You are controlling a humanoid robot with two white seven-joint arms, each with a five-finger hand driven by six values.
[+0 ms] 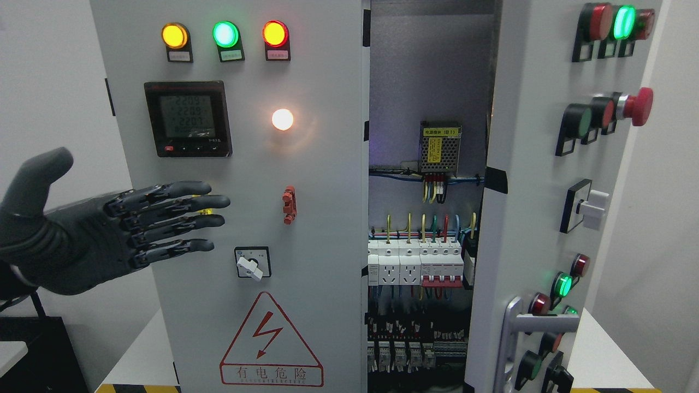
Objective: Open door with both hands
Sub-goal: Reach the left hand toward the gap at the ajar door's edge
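The left hand [109,234] is flat with fingers stretched out, holding nothing, in front of the left door [246,218] of the cabinet. The right door [535,218] stands swung open, showing breakers [420,262] inside.

The robot hand [117,232] is dark grey with black finger joints. The left door [240,218] is pale grey, with three lamps along its top edge: amber [175,35], green [225,34] and red [274,33]. Below them sit a black meter [188,119] with a grey-green display and a glowing white lamp [282,119]. A small red handle [289,204] sits mid-door, and near the bottom edge is a red-outlined warning triangle [271,341]. The right door [532,207], also pale grey, carries red and green buttons. Inside, wires [431,224] run yellow, blue, green and red above white breakers [418,265].
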